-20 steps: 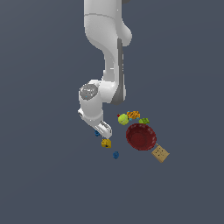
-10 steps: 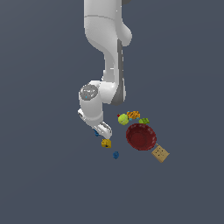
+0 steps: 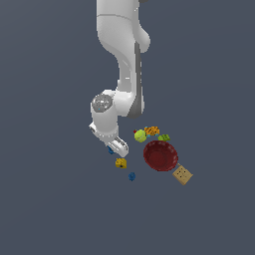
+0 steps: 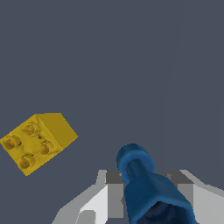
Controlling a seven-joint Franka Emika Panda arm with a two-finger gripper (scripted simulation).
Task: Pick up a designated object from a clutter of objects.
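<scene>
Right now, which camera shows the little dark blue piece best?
The wrist view. There the dark blue piece fills the space between the gripper's fingers, knobby end clear. In the exterior view only a blue speck peeks out beside the gripper.

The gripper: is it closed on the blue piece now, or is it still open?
Shut on it. In the wrist view the dark-blue piece sits between both fingers of the gripper, with no gap showing.
</scene>
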